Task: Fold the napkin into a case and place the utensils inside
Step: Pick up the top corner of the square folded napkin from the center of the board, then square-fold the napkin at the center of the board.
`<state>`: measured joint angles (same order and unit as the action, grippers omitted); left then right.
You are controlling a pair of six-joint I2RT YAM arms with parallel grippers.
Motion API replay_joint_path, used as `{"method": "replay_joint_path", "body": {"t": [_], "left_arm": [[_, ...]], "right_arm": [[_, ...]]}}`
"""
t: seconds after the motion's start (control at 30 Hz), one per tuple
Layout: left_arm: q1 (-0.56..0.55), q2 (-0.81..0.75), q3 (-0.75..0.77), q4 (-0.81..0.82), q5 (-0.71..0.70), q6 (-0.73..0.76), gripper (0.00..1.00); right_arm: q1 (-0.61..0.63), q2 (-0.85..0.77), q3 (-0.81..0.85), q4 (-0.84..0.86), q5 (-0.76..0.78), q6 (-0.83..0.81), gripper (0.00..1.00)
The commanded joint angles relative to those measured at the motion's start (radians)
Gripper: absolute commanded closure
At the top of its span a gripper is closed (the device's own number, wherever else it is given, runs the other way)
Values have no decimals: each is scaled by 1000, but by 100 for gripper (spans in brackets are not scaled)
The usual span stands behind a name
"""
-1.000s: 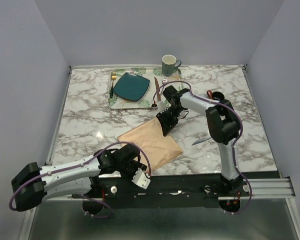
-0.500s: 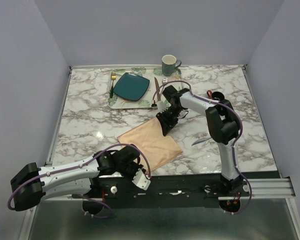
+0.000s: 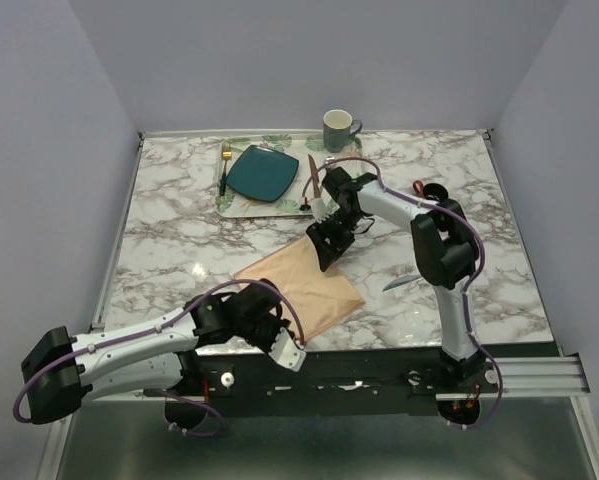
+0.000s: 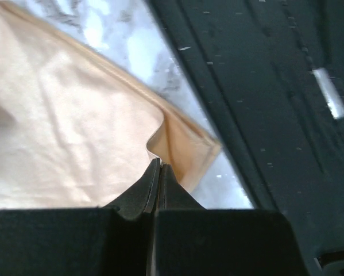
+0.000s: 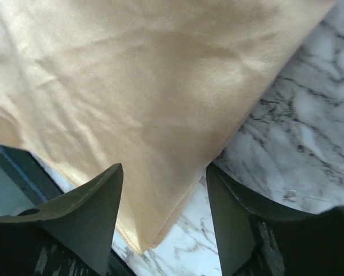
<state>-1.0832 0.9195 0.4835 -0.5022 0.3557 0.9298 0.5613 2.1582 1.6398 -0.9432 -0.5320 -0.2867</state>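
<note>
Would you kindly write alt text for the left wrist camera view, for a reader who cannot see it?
The left gripper has its black jaws closed on a small raised pucker near one corner of a plain peach-tan cloth napkin. The napkin lies on a white-and-grey marble tabletop, its corner close to the dark rail along the table's edge.

We saw a robotics lab test cell rather than a home: a left arm (image 3: 129, 350) and a right arm (image 3: 441, 250) were bolted to a metal rail (image 3: 539, 372) at the near edge of a marble-patterned table (image 3: 169, 235), with purple cables (image 3: 290, 312) looped along them. Plain grey walls (image 3: 49, 120) boxed the table in on three sides. A tray (image 3: 224, 203), plate (image 3: 262, 172), mug (image 3: 337, 130) and napkin (image 3: 299, 285) lay on it like a staged place setting.
</note>
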Motion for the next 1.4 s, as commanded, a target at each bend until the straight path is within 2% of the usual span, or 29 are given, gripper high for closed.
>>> {"method": "replay_joint_path", "body": {"t": [0.0, 0.03, 0.23, 0.47, 0.6, 0.73, 0.93, 1.37], "left_arm": [[80, 48, 87, 16, 43, -20, 100], [130, 65, 116, 19, 57, -22, 100], [295, 252, 268, 53, 169, -29, 100], [431, 507, 466, 103, 236, -14, 100], [476, 671, 590, 99, 259, 7, 100], [503, 777, 714, 91, 267, 32, 100], [522, 887, 808, 76, 275, 37, 100], [526, 953, 836, 94, 267, 44, 100]], "right_arm": [[-30, 34, 81, -23, 70, 17, 25], [-47, 38, 103, -61, 44, 29, 19], [-118, 0, 129, -108, -37, 66, 7], [-208, -76, 72, -103, -103, 52, 7], [-227, -119, 26, -94, -128, 44, 15], [-233, -165, -52, -52, -151, 69, 36], [-239, -208, -130, -34, -177, 69, 52], [-238, -242, -190, -37, -235, 61, 54]]}}
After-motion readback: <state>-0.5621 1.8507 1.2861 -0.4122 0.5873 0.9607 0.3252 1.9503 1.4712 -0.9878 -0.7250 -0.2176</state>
